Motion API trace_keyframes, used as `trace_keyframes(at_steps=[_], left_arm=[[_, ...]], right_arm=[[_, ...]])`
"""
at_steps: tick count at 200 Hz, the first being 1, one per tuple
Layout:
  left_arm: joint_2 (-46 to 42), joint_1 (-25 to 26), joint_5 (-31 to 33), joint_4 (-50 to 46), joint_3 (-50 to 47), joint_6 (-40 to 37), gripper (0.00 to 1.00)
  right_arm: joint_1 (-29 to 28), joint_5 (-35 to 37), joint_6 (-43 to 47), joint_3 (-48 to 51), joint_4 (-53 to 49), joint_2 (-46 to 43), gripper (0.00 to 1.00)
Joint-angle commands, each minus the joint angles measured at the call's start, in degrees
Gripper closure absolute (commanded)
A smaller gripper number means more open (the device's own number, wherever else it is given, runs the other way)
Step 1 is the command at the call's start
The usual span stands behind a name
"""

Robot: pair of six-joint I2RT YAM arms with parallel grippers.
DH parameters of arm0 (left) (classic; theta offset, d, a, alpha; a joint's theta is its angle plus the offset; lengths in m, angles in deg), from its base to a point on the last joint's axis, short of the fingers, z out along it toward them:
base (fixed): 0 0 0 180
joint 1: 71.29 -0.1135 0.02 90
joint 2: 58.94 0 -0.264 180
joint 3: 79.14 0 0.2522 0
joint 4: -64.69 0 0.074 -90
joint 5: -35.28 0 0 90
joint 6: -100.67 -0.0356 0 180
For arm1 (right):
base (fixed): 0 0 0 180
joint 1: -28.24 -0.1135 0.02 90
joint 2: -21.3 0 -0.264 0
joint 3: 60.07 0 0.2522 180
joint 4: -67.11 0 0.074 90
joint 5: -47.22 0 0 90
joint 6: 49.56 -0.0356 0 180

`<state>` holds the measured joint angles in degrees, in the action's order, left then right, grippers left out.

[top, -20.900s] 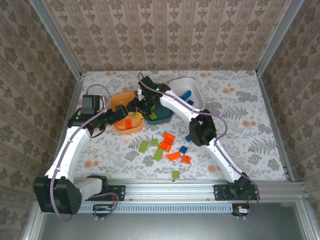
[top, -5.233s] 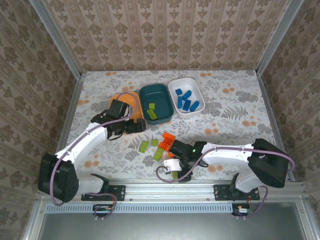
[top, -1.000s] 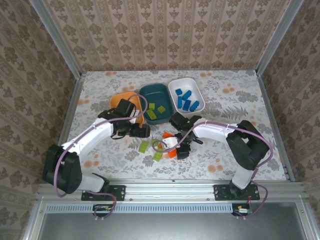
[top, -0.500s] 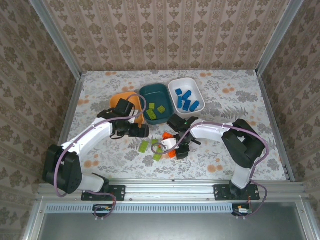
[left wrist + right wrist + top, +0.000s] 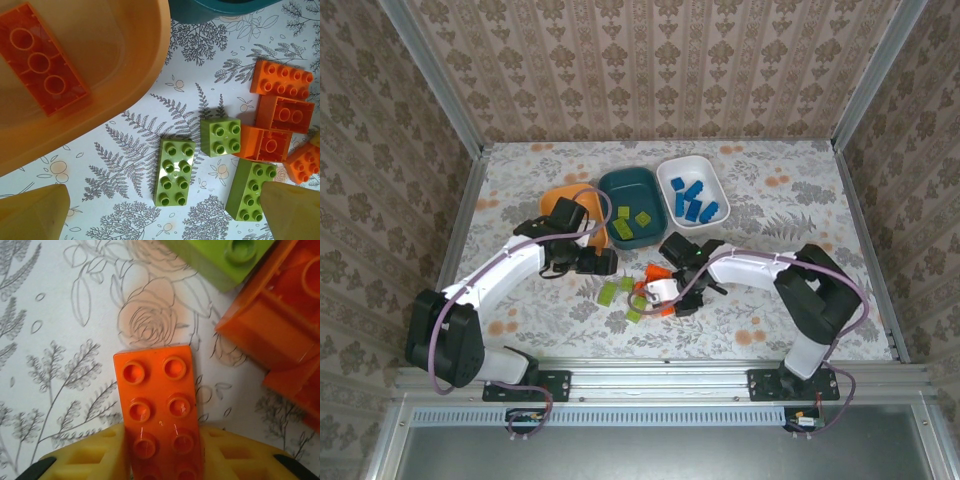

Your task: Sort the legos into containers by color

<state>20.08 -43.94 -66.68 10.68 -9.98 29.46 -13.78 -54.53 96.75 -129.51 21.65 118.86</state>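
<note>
Well, the sort is more than half done, as I judge it. The white dish [image 5: 680, 170] holds a cluster of blue bricks [image 5: 695, 200], and the blue looks finished. The teal dish [image 5: 625, 190] has a few green bricks [image 5: 630, 226] in it. The orange dish [image 5: 115, 60] carries at least one long orange piece [image 5: 45, 65], lying hollow side up.

What is left lies on the worktop [image 5: 770, 210] between my two arms: three loose green bricks [image 5: 175, 172] and a small huddle of loose orange bricks [image 5: 282, 77], some turned on their sides or backs.

My right fingers [image 5: 90, 457] are down among that huddle, pressed against both long sides of one orange brick [image 5: 157, 400], so I count it as gripped. It seems to lie flat on the worktop, not yet lifted. It is a two-by-four piece, studs up, glossy, with a few fine scratches. Its far end sticks out past my fingers, and it lies apart from the upturned orange bricks on its right and the green one beyond it. A hard little block like that should hold square between the pads.

My left fingers [image 5: 30, 212] are spread as wide as they go and hold nothing. They hang over the loose green bricks, just beside the orange dish.
</note>
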Motion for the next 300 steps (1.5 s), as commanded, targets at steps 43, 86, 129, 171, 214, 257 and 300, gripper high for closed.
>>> trace_keyframes(at_steps=[43,86,129,171,214,257,300], left_arm=[[-3.0,-6.2,-4.5,3.3,-0.5,3.1,0.0],[-8.7,-16.2,-10.8,7.7,-3.7,8.5,0.0],[-14.7,-23.2,-14.8,8.8,-6.3,11.4,0.0],[-18.5,-24.3,-12.8,7.4,-8.3,12.8,0.0],[-20.0,-24.9,-11.5,5.2,-8.5,11.9,0.0],[-20.0,-24.9,-11.1,4.0,-7.9,10.4,0.0],[-20.0,-24.8,-10.9,3.9,-8.3,10.1,0.0]], right_arm=[[7.9,-7.6,-9.7,1.7,0.1,-11.3,0.65],[8.6,-12.3,-16.3,-6.0,4.5,-9.1,0.66],[7.4,-13.8,-19.9,-18.8,6.7,0.0,0.67],[3.9,-11.1,-27.5,-35.1,5.9,13.2,0.69],[0.6,-11.9,-37.7,-47.5,7.7,23.1,0.69],[-1.3,-11.2,-39.4,-56.2,4.1,29.9,0.65],[-1.1,-10.8,-40.4,-55.9,4.4,30.4,0.51]])
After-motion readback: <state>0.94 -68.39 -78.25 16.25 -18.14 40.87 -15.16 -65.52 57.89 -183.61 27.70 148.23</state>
